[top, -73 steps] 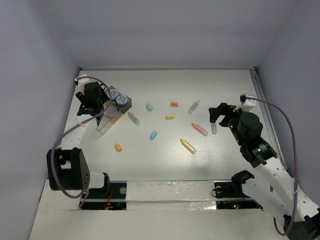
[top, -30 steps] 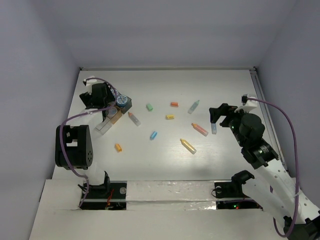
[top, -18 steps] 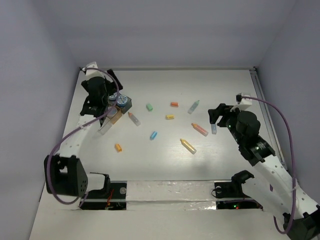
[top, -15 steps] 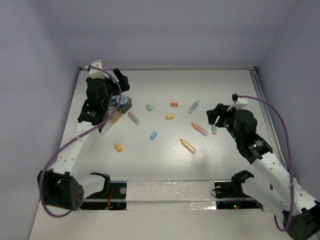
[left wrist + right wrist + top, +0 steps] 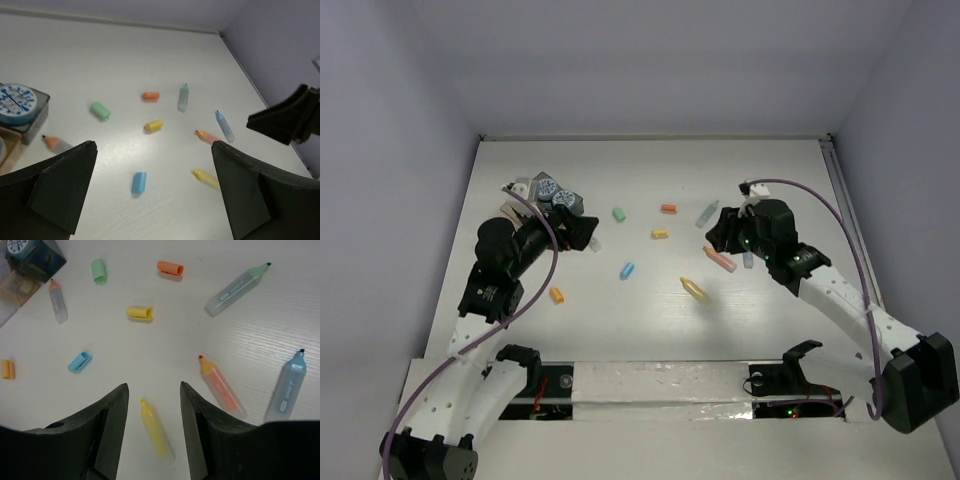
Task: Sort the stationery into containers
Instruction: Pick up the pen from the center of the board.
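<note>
Stationery lies scattered on the white table. In the left wrist view a blue pen cap lies on the table between the fingers of my left gripper [image 5: 154, 147], which is wide open and empty. My right gripper [image 5: 153, 390] hovers with its jaws narrowly apart and nothing between them. A yellow pen [image 5: 157, 432] lies on the table below its gap, an orange pen [image 5: 222, 386] to the right. The containers [image 5: 560, 200] cluster at the far left, with a round blue-patterned tub [image 5: 17, 96] in the dark grey box [image 5: 36, 116]. From above, the left gripper [image 5: 582, 232] is near that cluster and the right gripper [image 5: 718, 232] is over the pens.
Loose on the table are a green pen cap, an orange pen cap, a yellow pen cap, a second orange pen cap, a green pen [image 5: 707, 213], a blue pen [image 5: 748, 260] and an orange-tipped pen [image 5: 57, 144] beside the box. Pale purple-grey walls ring the table.
The left arm has swung away from the containers toward the table's middle and its jaws have opened wide. The right gripper has moved left over the pens and its jaws have narrowed.
</note>
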You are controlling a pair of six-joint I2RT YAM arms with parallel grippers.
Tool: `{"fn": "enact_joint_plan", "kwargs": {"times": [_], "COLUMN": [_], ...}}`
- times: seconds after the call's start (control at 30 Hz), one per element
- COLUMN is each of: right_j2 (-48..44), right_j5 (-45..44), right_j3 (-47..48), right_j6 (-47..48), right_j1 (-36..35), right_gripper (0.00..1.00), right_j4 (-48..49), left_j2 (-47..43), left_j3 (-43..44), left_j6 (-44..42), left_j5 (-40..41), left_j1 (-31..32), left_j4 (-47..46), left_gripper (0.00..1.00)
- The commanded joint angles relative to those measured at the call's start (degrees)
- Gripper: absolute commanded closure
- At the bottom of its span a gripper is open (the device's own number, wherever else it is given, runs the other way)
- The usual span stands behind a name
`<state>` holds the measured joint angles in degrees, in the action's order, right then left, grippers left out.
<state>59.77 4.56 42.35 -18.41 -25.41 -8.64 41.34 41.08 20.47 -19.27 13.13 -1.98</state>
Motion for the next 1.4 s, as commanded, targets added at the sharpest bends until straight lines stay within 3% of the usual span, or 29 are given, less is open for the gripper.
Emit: {"fn": "enact_joint_plan", "kwargs": {"times": [0.0,0.23,0.37,0.57,0.73,0.97,1.37], "right_j2": [3.86,10.72,14.31,19.93,23.72,27.6,33.04], "right_j5": [3.09,-9.2,-16.41,-11.51,1.15,2.91,-0.6], "right_j3": [4.5,6.88,8.36,14.95,17.85,20.06,14.87], "right_j6": [1.1,0.75,1.45,4.17,6.63,8.66,7.43], "right_j1": [-2.44,-8.6,-7.91,-5.27,-5.27,-8.77,-12.82], "right_gripper": [0.48,0.42,0.34,0.32,0.31,0.37,0.35], "right_j4": [1.09,-4.89,-10.67,-14.29,-11.31,-17.28,-21.33], "left_j2": [-2.84,-6.89,-7.41,-10.23,-11.63,-11.72,-9.79], "left_j3": [-2.84,-3.99,-1.71,-0.21,-0.12,-0.21,-0.47], "left_j6": [0.8,-0.43,-2.8,-5.26,-5.35,-5.35,-4.91], "left_j5": [-6.83,-11.76,-5.62,3.44,4.85,5.56,6.08], "left_j1": [0.15,0.15,6.46,11.13,13.42,13.95,13.42], "left_j4": [-1.36,-3.03,-0.05,4.52,4.97,4.97,4.7], "left_gripper": [0.01,0.01,0.01,0.01,0.01,0.01,0.01]}}
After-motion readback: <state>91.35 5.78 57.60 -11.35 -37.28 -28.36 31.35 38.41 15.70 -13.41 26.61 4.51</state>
